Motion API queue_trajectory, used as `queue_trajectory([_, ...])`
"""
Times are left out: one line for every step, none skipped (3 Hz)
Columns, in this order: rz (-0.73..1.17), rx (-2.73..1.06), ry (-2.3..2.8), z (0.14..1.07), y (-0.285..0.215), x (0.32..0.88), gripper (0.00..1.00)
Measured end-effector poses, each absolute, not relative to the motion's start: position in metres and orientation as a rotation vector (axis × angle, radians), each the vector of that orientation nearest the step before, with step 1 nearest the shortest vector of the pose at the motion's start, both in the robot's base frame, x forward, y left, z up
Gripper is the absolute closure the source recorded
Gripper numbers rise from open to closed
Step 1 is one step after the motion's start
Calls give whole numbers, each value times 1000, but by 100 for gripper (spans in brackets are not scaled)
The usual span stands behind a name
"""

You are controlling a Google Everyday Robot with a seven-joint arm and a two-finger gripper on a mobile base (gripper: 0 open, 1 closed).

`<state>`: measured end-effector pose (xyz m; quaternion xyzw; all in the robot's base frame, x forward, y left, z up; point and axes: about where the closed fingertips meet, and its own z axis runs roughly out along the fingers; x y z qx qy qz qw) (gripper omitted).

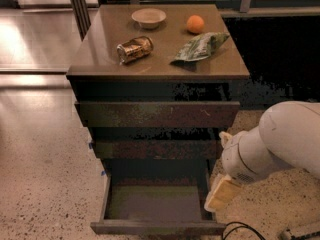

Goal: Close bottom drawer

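While open, bottom drawer [156, 227] beside claw [216, 198]

We see the dark brown, flat-fronted bottom drawer [155, 227] standing pulled out. The speckled stone floor [45, 194] to its left lies open. Our cream-coloured gripper [220, 196] hangs just beside its right wall (the bulky white arm [280, 139] crowds that side), and a black cable [240, 229] lies beyond the right front corner.
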<state>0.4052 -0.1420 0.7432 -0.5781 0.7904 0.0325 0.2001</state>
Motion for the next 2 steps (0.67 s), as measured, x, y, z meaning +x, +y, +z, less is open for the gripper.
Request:
queue_trajectory([59,-1587,2183,739,-141,412,0])
queue_trajectory([64,-1585,2179,736,-139,413,0])
